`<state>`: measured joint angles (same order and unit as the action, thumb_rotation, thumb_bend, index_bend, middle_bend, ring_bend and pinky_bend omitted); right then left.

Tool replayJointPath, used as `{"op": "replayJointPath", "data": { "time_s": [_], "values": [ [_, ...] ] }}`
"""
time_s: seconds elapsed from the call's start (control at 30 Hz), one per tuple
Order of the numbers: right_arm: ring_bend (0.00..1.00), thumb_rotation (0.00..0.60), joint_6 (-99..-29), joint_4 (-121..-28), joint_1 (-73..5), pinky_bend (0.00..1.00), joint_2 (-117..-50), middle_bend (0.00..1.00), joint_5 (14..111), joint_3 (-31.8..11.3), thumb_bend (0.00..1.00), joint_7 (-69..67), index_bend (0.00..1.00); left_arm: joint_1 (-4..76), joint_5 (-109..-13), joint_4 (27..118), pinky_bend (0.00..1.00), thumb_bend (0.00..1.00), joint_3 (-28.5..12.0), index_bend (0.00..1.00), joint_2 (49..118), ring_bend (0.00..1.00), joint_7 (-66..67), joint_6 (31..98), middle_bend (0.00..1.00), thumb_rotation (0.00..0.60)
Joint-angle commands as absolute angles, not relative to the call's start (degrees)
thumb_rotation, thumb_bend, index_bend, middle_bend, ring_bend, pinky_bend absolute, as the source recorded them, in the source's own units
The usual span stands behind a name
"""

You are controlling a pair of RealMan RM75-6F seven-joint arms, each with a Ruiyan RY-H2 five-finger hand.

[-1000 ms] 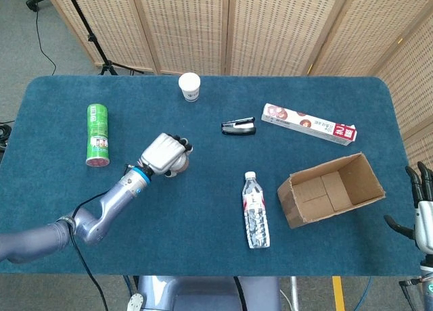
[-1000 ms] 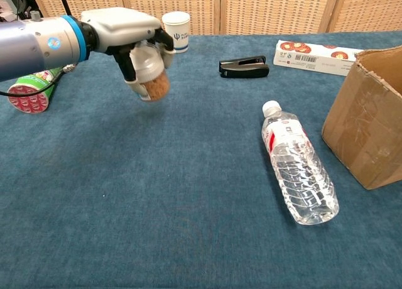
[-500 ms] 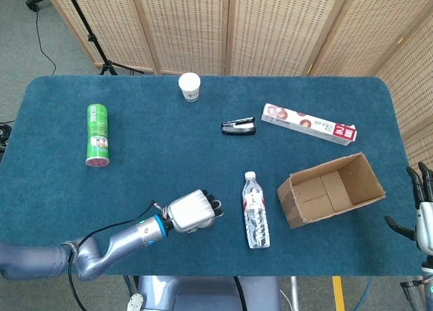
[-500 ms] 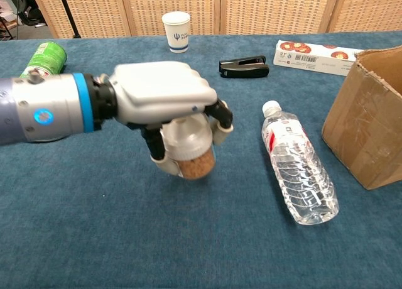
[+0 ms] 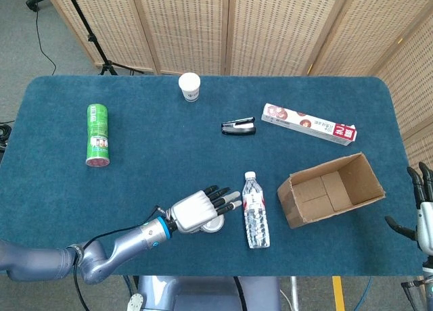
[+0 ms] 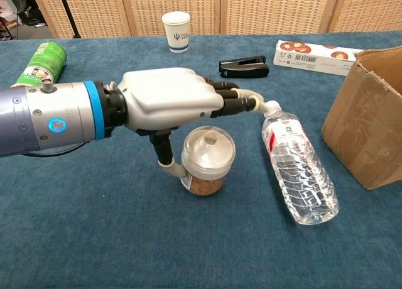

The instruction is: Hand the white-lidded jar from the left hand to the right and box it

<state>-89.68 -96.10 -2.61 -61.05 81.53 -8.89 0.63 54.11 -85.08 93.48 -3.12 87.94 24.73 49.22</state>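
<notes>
Left hand lets go of the jar on the table, near the lower middle of the frame.

Half a second ago my left hand (image 6: 169,103) was wrapped around the small clear jar with a white lid and brown contents (image 6: 206,161); now its fingers (image 6: 239,102) are stretched out flat above the lid and it grips nothing, only the thumb is just beside the jar's side. The jar stands upright on the blue felt table (image 5: 149,155), just left of the lying clear plastic water bottle (image 5: 255,211). My right hand (image 5: 423,209) waits at the lower right edge with fingers spread, holding nothing, well apart from the jar. I judge the handover is done by setting the jar down, so the right hand must come to take it and bring it to the open brown cardboard box (image 5: 331,189).
</notes>
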Motion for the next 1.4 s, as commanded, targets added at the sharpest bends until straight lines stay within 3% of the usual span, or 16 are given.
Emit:
{"op": "replayJointPath", "data": {
  "time_s": [0.03,0.17,0.3,0.7,0.97,1.2,1.4],
  "values": [
    [0.00,0.600,-89.8,-96.2,-2.6,0.01,-61.0,0.00,81.7,-8.8,0.00,0.6,0.02,52.3,-86.8,94.8,0.14,0.00,-3.9,0.00,84.8,0.00,23.3,53.6,0.00,0.600],
    [0.00,0.600,-90.0,-96.2,-2.4,0.01,-60.9,0.00,81.8,-8.8,0.00,0.4,0.02,49.0,-86.9,96.8,0.11,0.00,-4.1,0.00,79.7,0.00,20.7,58.6,0.00,0.600],
    [0.00,0.600,-90.6,-96.2,-2.3,0.01,-61.0,0.00,81.9,-9.0,0.00,0.8,0.02,41.4,-83.0,98.8,0.00,0.00,-3.4,0.00,72.3,0.00,18.9,66.7,0.00,0.600],
    [0.00,0.600,-90.6,-96.0,-2.7,0.01,-62.6,0.00,81.7,-9.0,0.00,4.0,0.02,21.2,-73.3,92.9,0.00,0.00,-1.4,0.00,63.3,0.00,1.6,83.4,0.00,0.600],
    [0.00,0.600,-91.1,-94.8,-3.5,0.01,-62.9,0.00,84.0,-9.2,0.00,2.9,0.02,15.1,-65.8,94.8,0.00,0.00,-2.6,0.00,58.8,0.00,-3.1,82.9,0.00,0.600],
    [0.00,0.600,-91.3,-97.1,-7.0,0.01,-59.8,0.00,91.3,-10.4,0.00,1.5,0.02,13.3,-69.8,96.5,0.00,0.00,-2.8,0.00,56.8,0.00,-5.0,83.7,0.00,0.600],
    [0.00,0.600,-80.4,-106.8,-15.9,0.01,-53.4,0.00,95.1,-12.7,0.00,1.9,0.02,11.9,-74.3,97.1,0.00,0.00,-2.2,0.00,56.4,0.00,-5.1,84.8,0.00,0.600]
  ]
}}
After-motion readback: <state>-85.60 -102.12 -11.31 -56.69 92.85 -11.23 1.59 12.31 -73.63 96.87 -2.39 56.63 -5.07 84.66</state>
